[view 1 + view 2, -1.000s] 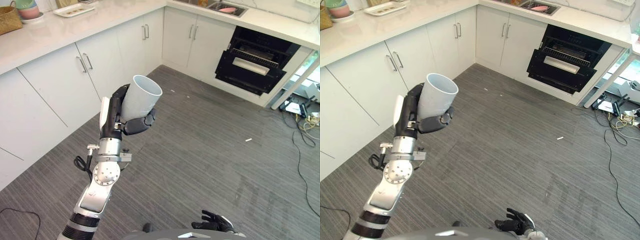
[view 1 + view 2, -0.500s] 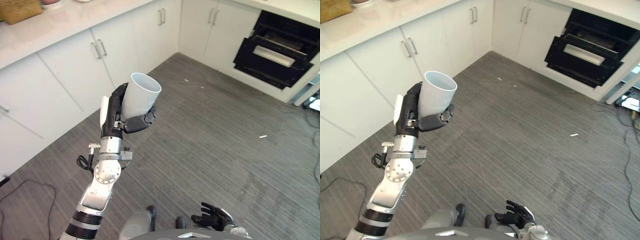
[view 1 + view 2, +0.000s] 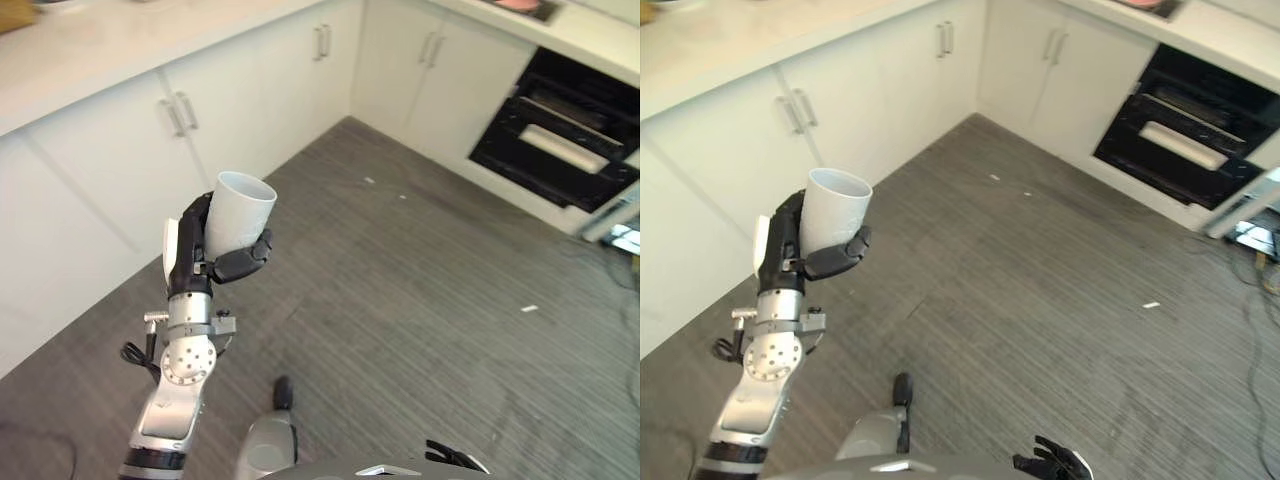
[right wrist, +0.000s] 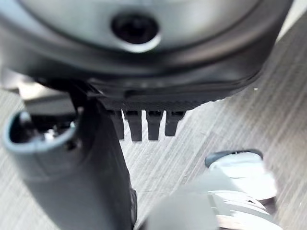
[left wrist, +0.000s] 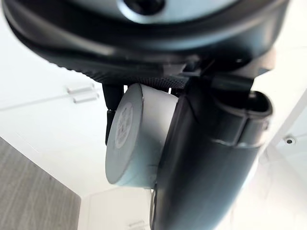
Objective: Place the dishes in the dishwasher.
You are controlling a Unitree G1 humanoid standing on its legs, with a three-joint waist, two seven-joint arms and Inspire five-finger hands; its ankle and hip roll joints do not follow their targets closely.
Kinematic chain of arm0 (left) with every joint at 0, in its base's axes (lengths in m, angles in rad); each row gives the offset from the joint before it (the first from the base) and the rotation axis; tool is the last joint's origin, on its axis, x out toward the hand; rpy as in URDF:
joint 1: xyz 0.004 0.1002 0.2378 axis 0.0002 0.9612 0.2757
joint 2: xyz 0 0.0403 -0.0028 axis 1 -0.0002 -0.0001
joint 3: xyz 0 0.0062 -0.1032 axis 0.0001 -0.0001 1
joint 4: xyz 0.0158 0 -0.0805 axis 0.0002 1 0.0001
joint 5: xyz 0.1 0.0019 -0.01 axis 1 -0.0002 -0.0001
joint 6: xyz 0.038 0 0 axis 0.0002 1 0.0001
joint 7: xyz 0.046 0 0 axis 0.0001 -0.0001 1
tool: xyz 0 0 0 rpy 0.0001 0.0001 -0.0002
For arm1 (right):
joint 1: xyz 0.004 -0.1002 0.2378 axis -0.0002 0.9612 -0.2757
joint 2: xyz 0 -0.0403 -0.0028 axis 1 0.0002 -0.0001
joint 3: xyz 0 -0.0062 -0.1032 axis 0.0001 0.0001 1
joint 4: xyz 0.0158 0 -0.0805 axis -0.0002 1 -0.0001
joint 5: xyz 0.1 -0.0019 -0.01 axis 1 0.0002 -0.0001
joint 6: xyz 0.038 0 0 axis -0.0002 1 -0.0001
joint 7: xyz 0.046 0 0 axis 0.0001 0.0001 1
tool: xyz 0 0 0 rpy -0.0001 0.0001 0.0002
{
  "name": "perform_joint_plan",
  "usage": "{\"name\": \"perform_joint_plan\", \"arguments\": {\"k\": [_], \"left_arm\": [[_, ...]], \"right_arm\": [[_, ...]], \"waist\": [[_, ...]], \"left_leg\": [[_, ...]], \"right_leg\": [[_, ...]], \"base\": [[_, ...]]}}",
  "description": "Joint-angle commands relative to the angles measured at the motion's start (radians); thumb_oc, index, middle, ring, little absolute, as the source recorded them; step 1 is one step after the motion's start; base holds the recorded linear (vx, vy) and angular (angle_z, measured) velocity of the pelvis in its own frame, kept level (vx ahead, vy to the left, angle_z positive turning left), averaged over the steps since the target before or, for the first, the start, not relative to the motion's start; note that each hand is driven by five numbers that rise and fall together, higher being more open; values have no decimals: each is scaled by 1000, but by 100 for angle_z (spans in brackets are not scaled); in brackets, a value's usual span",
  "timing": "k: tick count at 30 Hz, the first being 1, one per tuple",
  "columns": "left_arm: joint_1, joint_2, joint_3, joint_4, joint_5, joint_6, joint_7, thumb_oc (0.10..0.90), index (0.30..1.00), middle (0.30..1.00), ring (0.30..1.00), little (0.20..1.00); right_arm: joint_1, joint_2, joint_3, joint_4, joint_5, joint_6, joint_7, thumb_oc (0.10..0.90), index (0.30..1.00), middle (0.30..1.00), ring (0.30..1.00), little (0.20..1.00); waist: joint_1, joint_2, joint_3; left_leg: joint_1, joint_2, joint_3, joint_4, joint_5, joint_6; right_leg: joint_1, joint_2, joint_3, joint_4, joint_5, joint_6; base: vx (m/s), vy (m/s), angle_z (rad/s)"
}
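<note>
White cup clasped upright in left hand, carried over floor.
Keep it level; open dishwasher lies at two o'clock; right hand fingers relaxed, holding nothing.

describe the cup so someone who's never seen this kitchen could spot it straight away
Start from the white cabinets running along the left of the grey floor. In front of them the left hand is raised, its fingers curled round the cup. The cup is plain white, without a handle, and held open end up, the only dish off the counter.
</note>
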State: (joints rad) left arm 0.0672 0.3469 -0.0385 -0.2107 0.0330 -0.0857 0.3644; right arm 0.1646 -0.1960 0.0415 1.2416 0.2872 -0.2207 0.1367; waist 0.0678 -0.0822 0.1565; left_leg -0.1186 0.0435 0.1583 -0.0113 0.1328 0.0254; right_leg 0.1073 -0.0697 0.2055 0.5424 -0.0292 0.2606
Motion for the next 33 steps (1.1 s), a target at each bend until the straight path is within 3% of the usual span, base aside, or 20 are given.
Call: {"name": "perform_joint_plan", "arguments": {"k": [1,3,4,5,6,7,8,9,12,15,18,21,23,25,26,27,29,30,31,33], "left_arm": [[-149,44,-51,-166,47,-105,6,400,300,300,300,300],[-167,43,-57,-148,45,-99,2,400,300,300,300,300],[-172,40,-59,-147,46,-100,1,400,300,300,300,300],[-174,34,-64,-138,45,-107,3,400,300,300,300,300],[-174,33,-63,-137,45,-109,3,400,300,300,300,300],[-174,33,-63,-137,45,-109,3,400,300,300,300,300],[-172,27,-66,-129,36,-112,5,400,300,300,300,300],[-167,1,-76,-118,15,-124,0,400,300,300,300,300],[-185,-7,-78,-99,12,-128,0,400,300,300,300,300],[-170,-13,-62,-105,26,-122,11,400,300,300,300,300],[-170,-23,-66,-102,27,-143,30,400,300,300,300,300],[-165,-33,-69,-95,-4,-153,36,400,300,300,300,300],[-166,-27,-72,-92,-12,-154,33,400,300,300,300,300],[-169,-19,-97,-92,-9,-149,23,400,300,300,300,300],[-169,-19,-97,-92,-9,-149,23,400,300,300,300,300],[-152,-25,-102,-105,-9,-142,18,400,300,300,300,300],[-114,-30,-101,-133,-18,-148,11,400,300,300,300,300],[-71,-27,-100,-142,-19,-150,7,400,300,300,300,300],[-69,-27,-101,-143,-19,-150,7,400,300,300,300,300],[-43,-20,-85,-160,-4,-145,8,400,300,300,300,300]], "right_arm": [[-59,0,51,-19,31,-29,-7,800,900,900,900,900],[-85,0,46,-25,16,-38,-41,800,900,900,900,900],[-92,1,46,-34,13,-44,-51,800,900,900,900,900],[-100,0,49,-41,3,-52,-69,800,900,900,900,900],[-98,0,50,-42,3,-52,-70,800,900,900,900,900],[-98,0,50,-42,3,-52,-70,800,900,900,900,900],[-95,-3,52,-42,-7,-54,-86,800,900,900,900,900],[-81,-1,45,-45,-23,-79,-144,800,900,900,900,900],[-70,2,31,-49,-37,-98,-184,800,900,900,900,900],[-53,1,10,-57,-49,-110,-229,800,900,900,900,900],[-39,-28,-10,-99,-33,-147,-260,800,900,900,900,900],[-54,-68,-18,-180,-31,-172,-280,800,900,900,900,900],[-62,-95,-14,-272,-34,-186,-285,800,900,900,900,900],[-76,-140,-5,-395,-50,-191,-287,800,900,900,900,900],[-76,-140,-5,-395,-50,-191,-288,800,900,900,900,900],[-75,-147,-6,-486,-38,-196,-276,800,900,900,900,900],[-54,-160,-13,-618,-46,-206,-264,800,900,900,900,900],[-45,-174,-1,-713,-74,-204,-259,800,900,900,900,900],[-41,-174,-1,-717,-75,-201,-260,800,900,900,900,900],[-55,-188,-1,-792,-96,-189,-259,800,900,900,900,900]], "waist": [[-66,70,-62],[-110,92,-34],[-125,89,-24],[-148,92,-22],[-158,91,-16],[-158,91,-16],[-167,81,-19],[-212,63,-31],[-239,70,-35],[-246,69,-61],[-268,77,-85],[-281,86,-94],[-260,50,-71],[-223,13,-35],[-221,23,-34],[-200,17,-21],[-157,15,-19],[-117,30,-26],[-110,27,-27],[-49,53,-49]], "left_leg": [[48,4,-43,-76,-20,-67],[100,-1,-62,-76,-54,-61],[125,-12,-70,-76,-69,-58],[161,-17,-71,-76,-95,-62],[171,-19,-79,-76,-101,-62],[171,-19,-79,-76,-101,-62],[192,-32,-83,-76,-123,-65],[256,-60,-123,-76,-188,-74],[301,-53,-143,-76,-230,-81],[384,-50,-148,-76,-266,-93],[420,-34,-142,10,-239,-117],[341,-8,-142,296,-50,-217],[246,-41,-163,544,40,-236],[134,-149,-192,754,-6,-213],[138,-138,-191,760,-19,-211],[46,-132,-187,692,-70,-177],[-16,-109,-177,554,-87,-155],[-31,-77,-281,241,-110,-123],[-18,-74,-274,211,-90,-125],[-47,-75,-425,6,-36,-134]], "right_leg": [[-93,48,-75,95,263,-38],[-219,70,-121,158,186,-65],[-267,79,-145,128,149,-74],[-331,91,-196,-10,85,-100],[-318,86,-204,-9,74,-101],[-318,86,-204,-9,74,-101],[-337,84,-240,-144,63,-113],[-360,95,-219,-461,110,-108],[-384,90,-195,-565,156,-94],[-387,42,-274,-602,186,-92],[-316,57,-227,-615,231,-119],[-223,79,-229,-629,203,-156],[-171,66,-188,-630,180,-179],[-123,48,-108,-630,169,-190],[-118,59,-109,-630,161,-190],[-70,74,-45,-630,145,-195],[-33,75,33,-630,125,-187],[15,92,108,-630,79,-175],[11,91,116,-630,85,-175],[67,111,185,-630,40,-172]], "base": [[487,363,11],[491,300,30],[668,170,20],[532,91,5],[359,44,-6],[213,-11,-4],[748,-79,37],[908,-103,58],[465,-78,96],[464,-150,55],[438,-150,-23],[421,-219,-43],[423,-206,-47],[377,-110,-87],[496,-56,-147],[527,-15,-168],[687,107,-151],[569,167,-196],[640,150,-217],[464,52,-183]]}}
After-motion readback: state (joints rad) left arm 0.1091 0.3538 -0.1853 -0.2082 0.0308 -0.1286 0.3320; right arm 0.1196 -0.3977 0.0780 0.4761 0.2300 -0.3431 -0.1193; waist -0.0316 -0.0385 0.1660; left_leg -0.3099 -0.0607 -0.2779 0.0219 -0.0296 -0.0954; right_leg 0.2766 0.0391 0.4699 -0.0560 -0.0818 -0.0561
